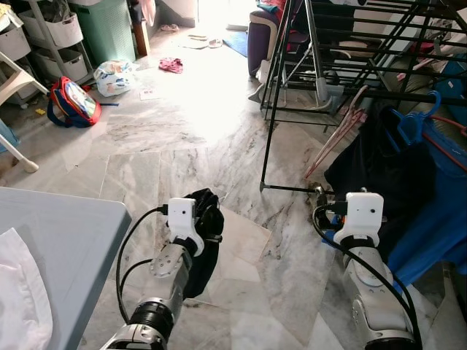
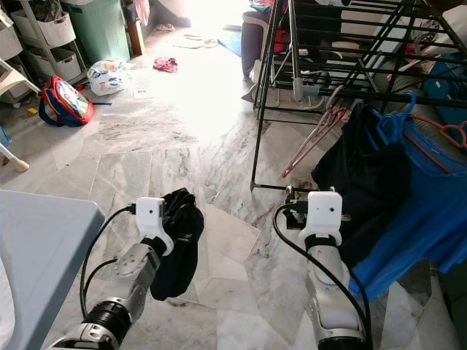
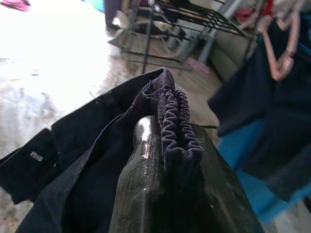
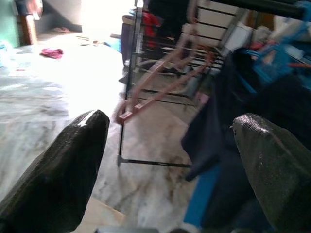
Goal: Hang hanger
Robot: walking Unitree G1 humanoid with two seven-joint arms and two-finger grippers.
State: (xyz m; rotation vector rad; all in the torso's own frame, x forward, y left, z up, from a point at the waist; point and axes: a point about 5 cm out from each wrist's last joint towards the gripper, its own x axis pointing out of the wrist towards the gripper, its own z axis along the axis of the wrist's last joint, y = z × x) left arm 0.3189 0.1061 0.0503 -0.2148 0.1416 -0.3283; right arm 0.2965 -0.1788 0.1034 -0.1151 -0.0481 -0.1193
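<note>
Head cams look down; wrist cams face drying rack (image 4: pixel 146 97).

Left gripper (image 3: pixel 167 160) jaws are clamped together; right gripper (image 4: pixel 170 145) jaws gape wide, both arms reaching forward.

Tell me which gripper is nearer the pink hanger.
Right. The right gripper is open just below the pink hanger; the left gripper holds dark cloth farther away.

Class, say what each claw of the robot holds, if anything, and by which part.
The left claw is shut on the dark garment, pinching its gathered elastic edge. The right claw is open and holds nothing.
</note>
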